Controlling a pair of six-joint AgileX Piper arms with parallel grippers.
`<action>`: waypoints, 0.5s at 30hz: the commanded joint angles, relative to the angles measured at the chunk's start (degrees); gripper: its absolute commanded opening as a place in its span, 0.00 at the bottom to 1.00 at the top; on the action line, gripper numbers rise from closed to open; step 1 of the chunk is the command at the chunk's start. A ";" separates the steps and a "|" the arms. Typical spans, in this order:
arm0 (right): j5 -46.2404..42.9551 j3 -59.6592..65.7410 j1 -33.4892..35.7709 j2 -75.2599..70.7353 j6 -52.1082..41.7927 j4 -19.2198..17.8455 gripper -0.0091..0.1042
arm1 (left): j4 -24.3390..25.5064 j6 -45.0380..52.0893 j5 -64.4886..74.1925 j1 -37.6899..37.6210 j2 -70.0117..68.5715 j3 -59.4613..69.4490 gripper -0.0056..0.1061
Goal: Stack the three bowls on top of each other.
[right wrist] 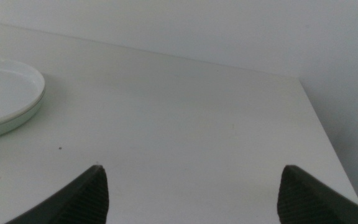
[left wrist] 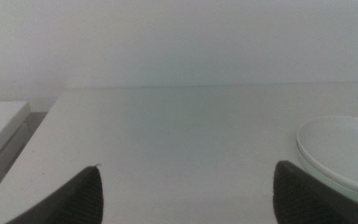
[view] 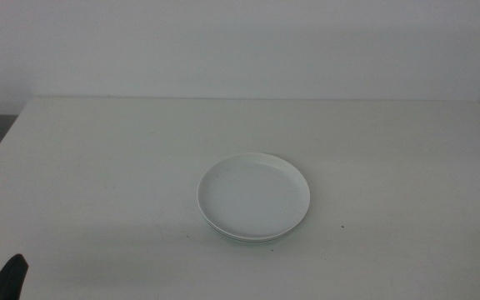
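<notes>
On the tabletop [view: 98, 167] I see the white bowl [view: 253, 193] topping the stack, mint green bowl [view: 248, 237] beneath; left end effector [left wrist: 185, 193] and right end effector [right wrist: 191, 193] spread wide, holding nothing

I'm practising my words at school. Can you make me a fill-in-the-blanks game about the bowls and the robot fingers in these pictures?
1. The top bowl of the stack is coloured ____.
2. The rim peeking out under it, the mint green bowl, is pale ____.
3. The bowls sit on a white ____.
4. The left gripper has its fingers ____, holding nothing.

Missing words: white; green; table; open
</notes>
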 commanded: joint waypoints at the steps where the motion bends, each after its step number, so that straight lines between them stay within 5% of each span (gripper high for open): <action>1: -1.29 0.22 -0.46 -0.20 0.22 -0.40 0.89 | 0.42 -0.40 -1.26 0.01 -0.20 0.00 0.89; 15: -1.26 0.22 -0.46 -0.20 0.22 -0.01 0.89 | 0.42 -0.40 -3.03 0.01 -0.20 0.00 0.89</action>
